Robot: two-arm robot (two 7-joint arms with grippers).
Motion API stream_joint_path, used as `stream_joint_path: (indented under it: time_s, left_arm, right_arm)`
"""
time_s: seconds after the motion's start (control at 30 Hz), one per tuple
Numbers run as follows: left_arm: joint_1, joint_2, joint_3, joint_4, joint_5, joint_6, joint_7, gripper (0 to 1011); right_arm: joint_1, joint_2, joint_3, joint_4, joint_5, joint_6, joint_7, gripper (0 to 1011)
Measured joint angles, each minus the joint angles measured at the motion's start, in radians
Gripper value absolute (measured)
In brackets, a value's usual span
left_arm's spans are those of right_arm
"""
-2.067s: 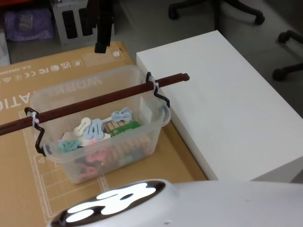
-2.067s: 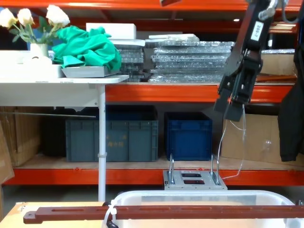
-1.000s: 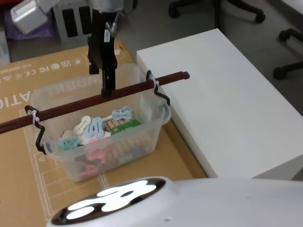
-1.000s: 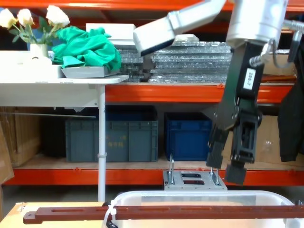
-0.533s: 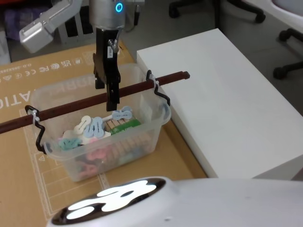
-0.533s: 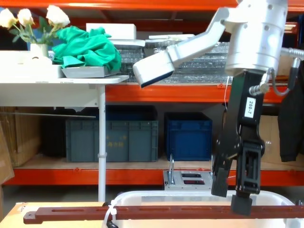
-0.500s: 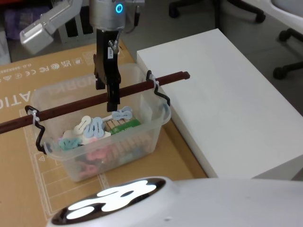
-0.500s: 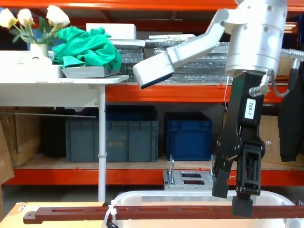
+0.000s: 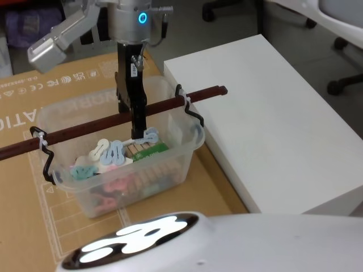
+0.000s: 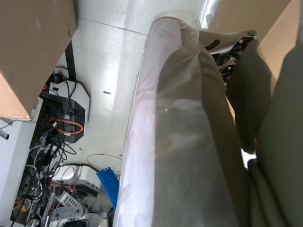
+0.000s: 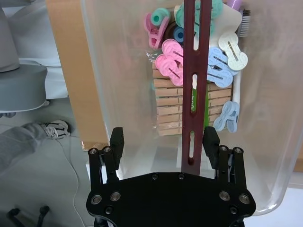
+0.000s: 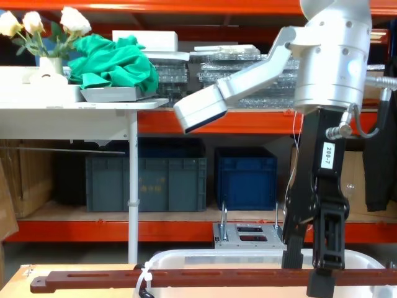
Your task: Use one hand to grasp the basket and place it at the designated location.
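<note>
A: Right gripper (image 9: 130,119) sits lower than a moment ago; tips now dip past the bar handle (image 9: 85,127), into basket (image 9: 182,156).
B: Jaws?
A: Wide open, holding nothing. One finger on far side of bar, one on near side; no contact seen.
B: Bar axis?
A: Runs left-right, square across the gap. Basket rests on cardboard (image 9: 34,93), just left of white table (image 9: 266,124). Closing should catch it, imo.

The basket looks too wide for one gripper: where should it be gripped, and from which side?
Grip the bar handle near its middle, from above. It is slim and runs level across the rim of the basket. The right gripper hangs open there, a finger on each side of the bar.
</note>
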Motion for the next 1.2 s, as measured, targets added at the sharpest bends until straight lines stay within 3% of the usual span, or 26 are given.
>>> stream_joint_path:
  time_s: [1.2]
  left_arm:
    - [0.0, 0.0, 0.0, 0.0, 0.0, 0.0, 0.0, 0]
  right_arm:
    - [-0.047, -0.04, -0.019, 0.031, -0.005, -0.011, 0.008, 1000]
